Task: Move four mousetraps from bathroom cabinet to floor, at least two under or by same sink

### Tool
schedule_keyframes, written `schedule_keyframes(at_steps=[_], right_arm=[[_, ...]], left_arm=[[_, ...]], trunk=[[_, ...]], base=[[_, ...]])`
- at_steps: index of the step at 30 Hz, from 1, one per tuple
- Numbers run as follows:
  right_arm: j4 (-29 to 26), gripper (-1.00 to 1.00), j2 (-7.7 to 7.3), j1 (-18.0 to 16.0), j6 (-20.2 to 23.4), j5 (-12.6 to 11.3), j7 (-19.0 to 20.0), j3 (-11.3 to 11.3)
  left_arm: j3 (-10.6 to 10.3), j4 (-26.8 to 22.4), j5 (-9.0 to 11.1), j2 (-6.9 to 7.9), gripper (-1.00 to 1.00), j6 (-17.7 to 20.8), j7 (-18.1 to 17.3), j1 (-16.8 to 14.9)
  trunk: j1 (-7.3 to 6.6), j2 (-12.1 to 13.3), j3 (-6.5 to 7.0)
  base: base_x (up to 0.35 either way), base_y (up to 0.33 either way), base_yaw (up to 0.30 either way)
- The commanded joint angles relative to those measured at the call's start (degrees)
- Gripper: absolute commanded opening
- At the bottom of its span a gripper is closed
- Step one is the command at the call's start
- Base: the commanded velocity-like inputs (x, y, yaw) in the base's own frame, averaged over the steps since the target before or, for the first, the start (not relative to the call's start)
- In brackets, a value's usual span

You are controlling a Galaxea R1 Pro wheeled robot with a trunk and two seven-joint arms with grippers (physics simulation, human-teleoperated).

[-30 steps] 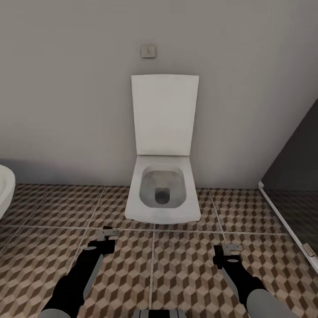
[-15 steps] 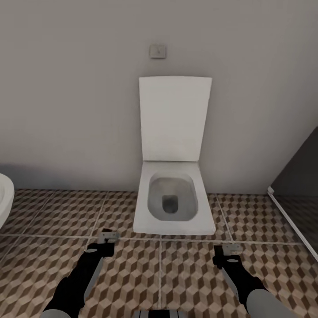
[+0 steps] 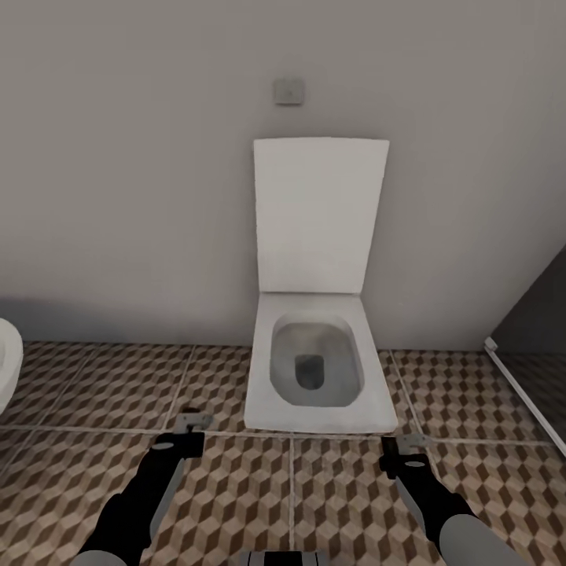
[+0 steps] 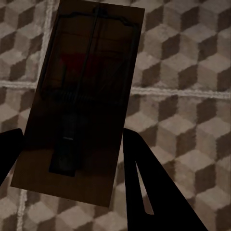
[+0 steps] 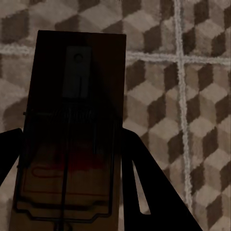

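Each gripper holds one mousetrap above the bathroom floor (image 3: 330, 487). In the left wrist view, a brown wooden mousetrap (image 4: 79, 106) with a dark wire bar sits between the black fingers (image 4: 149, 187) of my left gripper (image 4: 72, 137). The right wrist view has another mousetrap (image 5: 72, 130) clamped in my right gripper (image 5: 72, 134). From the head view, the left gripper (image 3: 192, 424) and right gripper (image 3: 409, 445) hover low over the cube-patterned tiles in front of the toilet. The cabinet is out of view, and only the edge of the bathroom sink shows at the far left.
A white square toilet (image 3: 318, 369) with its lid up stands against the grey wall straight ahead, with a flush plate (image 3: 289, 91) above it. A white rounded fixture edge (image 3: 6, 369) is at the far left. A dark glass shower panel (image 3: 534, 346) is at the right.
The whole picture has shifted, so the camera moved: the toilet now sits further right and a little larger. Both arms keep their pose, each still holding its mousetrap.
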Motion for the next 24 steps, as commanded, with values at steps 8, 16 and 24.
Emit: schedule_keyframes(at_steps=[8,16,24], right_arm=[[-0.1,-1.0,-0.4,0.0,0.3,0.5,0.1,-0.3],[-0.1,-1.0,-0.46,0.0,0.3,0.5,0.1,-0.3],[-0.1,-1.0,-0.42,0.0,0.3,0.5,0.1,-0.3]], left_arm=[[-0.1,0.0,-0.2,-0.07,-1.0,0.4,0.3,0.0],[-0.1,-0.1,-0.3,-0.02,-1.0,0.4,0.3,0.0],[-0.1,0.0,-0.2,-0.01,-1.0,0.6,0.3,0.0]], trunk=[[-0.01,0.0,-0.05],[-0.01,0.0,-0.05],[-0.01,0.0,-0.05]], base=[[0.179,-0.091,0.0],[0.155,-0.093,0.0],[0.119,-0.01,0.0]])
